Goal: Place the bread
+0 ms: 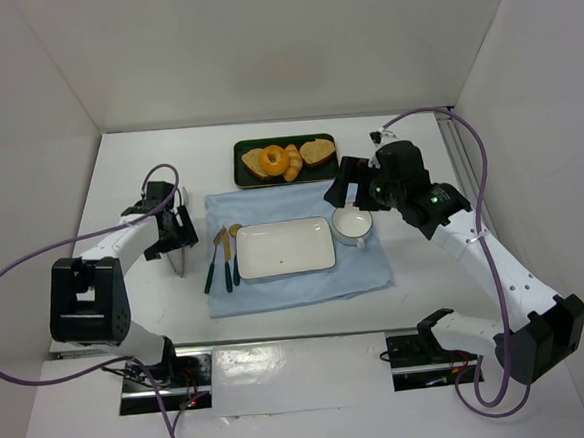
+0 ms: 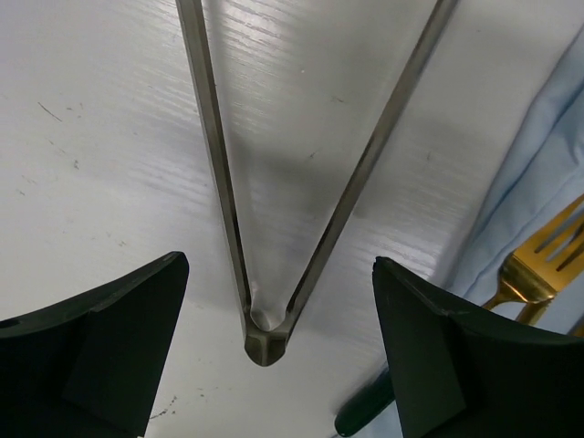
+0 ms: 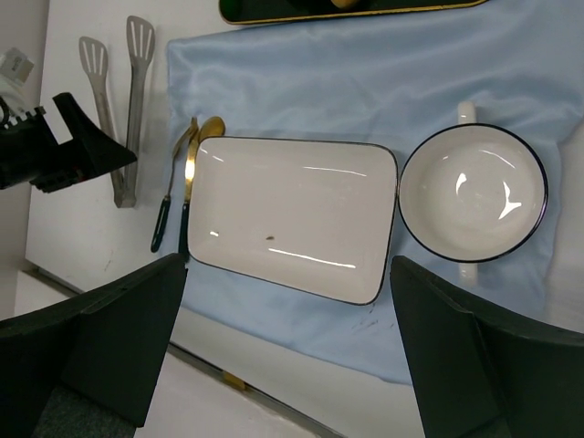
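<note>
The bread [image 1: 274,160], a glossy orange ring-shaped bun, lies in the dark green tray [image 1: 250,178] at the back, between toast slices and a ridged golden roll [image 1: 292,165]. A white rectangular plate [image 1: 284,248] lies empty on the blue cloth [image 1: 307,286]; it also shows in the right wrist view [image 3: 292,214]. My left gripper [image 1: 177,230] is open, low over the hinge end of metal tongs [image 2: 265,339], its jaws either side of them without touching [image 2: 278,265]. My right gripper [image 1: 348,190] is open and empty [image 3: 287,265], above the cloth near the bowl.
A white bowl [image 1: 353,225] with a dark rim stands right of the plate [image 3: 473,192]. A gold fork and spoon with dark handles [image 1: 224,256] lie left of the plate. The tongs [image 1: 179,255] lie on the bare table left of the cloth. White walls enclose three sides.
</note>
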{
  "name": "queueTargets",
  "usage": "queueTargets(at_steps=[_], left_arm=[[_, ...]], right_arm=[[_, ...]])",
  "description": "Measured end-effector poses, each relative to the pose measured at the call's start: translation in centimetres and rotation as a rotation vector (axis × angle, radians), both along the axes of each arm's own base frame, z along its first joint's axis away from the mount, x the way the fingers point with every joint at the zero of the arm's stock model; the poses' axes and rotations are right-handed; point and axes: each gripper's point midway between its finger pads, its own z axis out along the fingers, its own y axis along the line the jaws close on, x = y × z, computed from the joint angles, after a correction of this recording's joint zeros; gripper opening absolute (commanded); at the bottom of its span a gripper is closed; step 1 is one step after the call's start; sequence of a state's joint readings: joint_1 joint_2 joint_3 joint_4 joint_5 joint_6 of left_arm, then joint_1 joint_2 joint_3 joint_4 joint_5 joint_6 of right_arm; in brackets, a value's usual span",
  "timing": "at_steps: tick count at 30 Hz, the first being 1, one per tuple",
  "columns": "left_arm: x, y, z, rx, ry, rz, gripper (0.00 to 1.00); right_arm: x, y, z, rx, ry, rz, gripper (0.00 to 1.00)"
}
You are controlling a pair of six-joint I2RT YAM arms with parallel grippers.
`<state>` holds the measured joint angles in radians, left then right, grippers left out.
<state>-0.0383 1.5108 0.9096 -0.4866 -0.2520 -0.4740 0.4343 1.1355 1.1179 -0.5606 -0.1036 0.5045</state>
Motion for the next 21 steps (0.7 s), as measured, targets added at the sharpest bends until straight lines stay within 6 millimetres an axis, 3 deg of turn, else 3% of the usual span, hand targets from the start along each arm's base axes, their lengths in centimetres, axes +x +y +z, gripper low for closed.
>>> queueTargets(at_steps=[9, 21], left_arm=[[0.8, 1.3, -1.7, 0.013, 0.061, 0.041, 0.94], [4.4, 1.3, -2.5, 0.012, 0.064, 0.041, 0.92]], right_arm=[[-0.2, -0.4, 0.0, 0.012, 0.003, -0.001, 1.0], [-0.2, -1.4, 1.0, 0.031, -0.024, -0.021, 1.0]])
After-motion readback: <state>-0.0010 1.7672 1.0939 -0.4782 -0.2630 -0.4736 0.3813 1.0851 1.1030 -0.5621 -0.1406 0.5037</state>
